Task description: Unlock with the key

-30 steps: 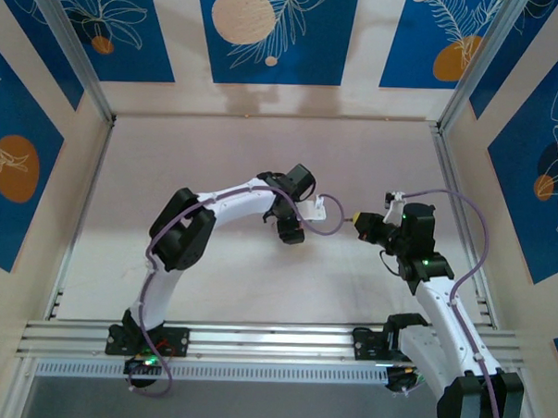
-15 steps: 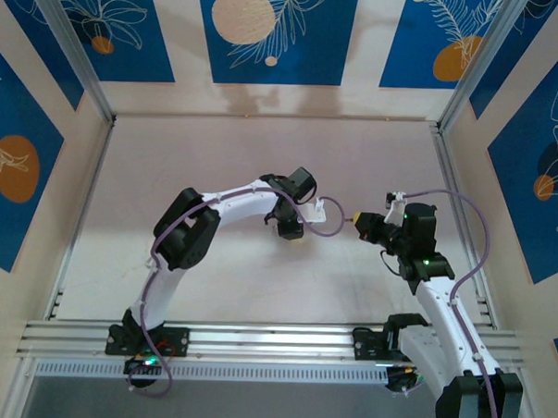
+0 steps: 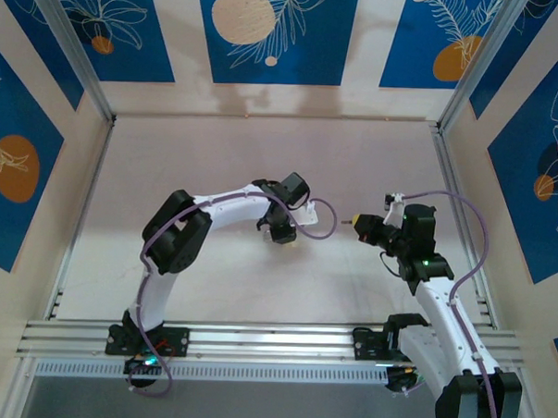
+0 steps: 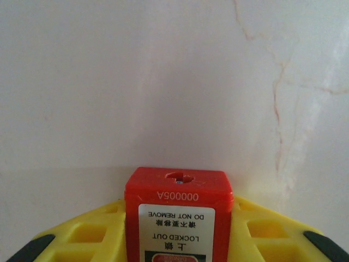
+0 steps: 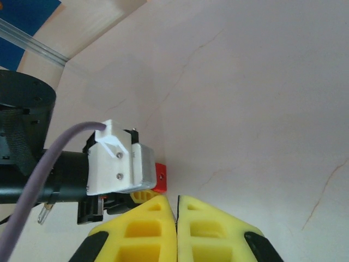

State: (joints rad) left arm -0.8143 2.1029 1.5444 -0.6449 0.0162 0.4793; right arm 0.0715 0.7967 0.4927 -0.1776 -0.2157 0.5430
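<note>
Over the last second the left pincer (image 3: 281, 231) has closed in from wide apart and now clamps the red padlock (image 4: 177, 210) by its sides, with the keyhole (image 4: 182, 177) end pointing outward. Its arm has meanwhile shifted a little to the left over the worktop (image 3: 217, 151). The right pincer (image 5: 176, 218) stands with its tips together, near the padlock but not touching it, and a thin sliver jutting from it looks like the key (image 3: 346, 222) (too small to be sure). With the lock steadied, I judge the next step is lining the key up with the keyhole.
</note>
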